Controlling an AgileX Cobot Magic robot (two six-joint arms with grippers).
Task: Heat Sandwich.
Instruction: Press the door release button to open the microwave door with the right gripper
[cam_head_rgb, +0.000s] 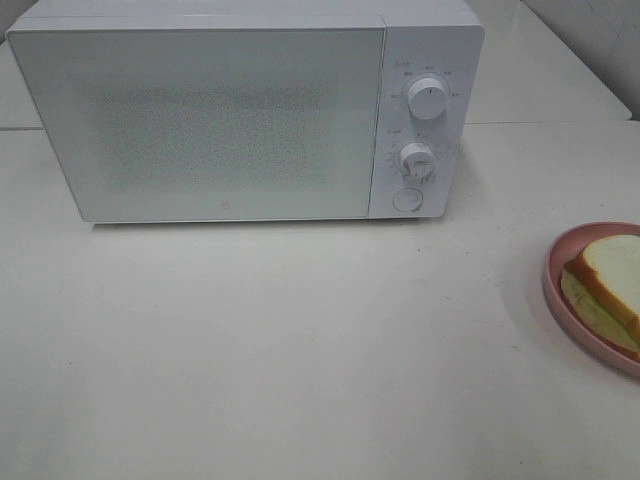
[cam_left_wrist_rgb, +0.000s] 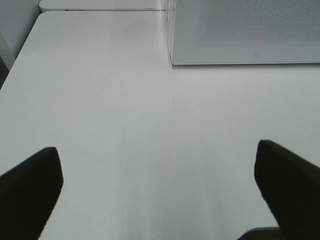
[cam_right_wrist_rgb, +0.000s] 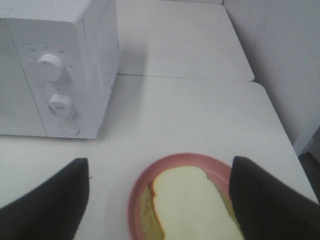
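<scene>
On the white table (cam_head_rgb: 300, 340) stands a white microwave (cam_head_rgb: 230, 120) with its door (cam_head_rgb: 200, 125) shut. The door's dotted panel hides the inside, so I cannot tell whether it holds anything. Down its control strip sit an upper knob (cam_head_rgb: 428, 98), a lower knob (cam_head_rgb: 417, 161) and a round button (cam_head_rgb: 407, 200).

Well apart from the microwave, at the table's right edge in the high view, lies a round pink plate (cam_head_rgb: 552, 275), partly cut off by the frame. It holds the sandwich (cam_head_rgb: 612, 265). The sandwich lies flat inside the rim, its top slice of white bread facing up, with tan crust and a pale green-yellow filling showing along the side.

The right gripper (cam_right_wrist_rgb: 160, 161) hangs above the near part of the plate with its dark fingers (cam_right_wrist_rgb: 50, 200) spread wide. The sandwich shows between them in the wrist view, and they pinch nothing. The left gripper (cam_left_wrist_rgb: 156, 147) is also spread wide and holds nothing. It hangs over bare table near the front edge. Neither gripper shows in the high view.
</scene>
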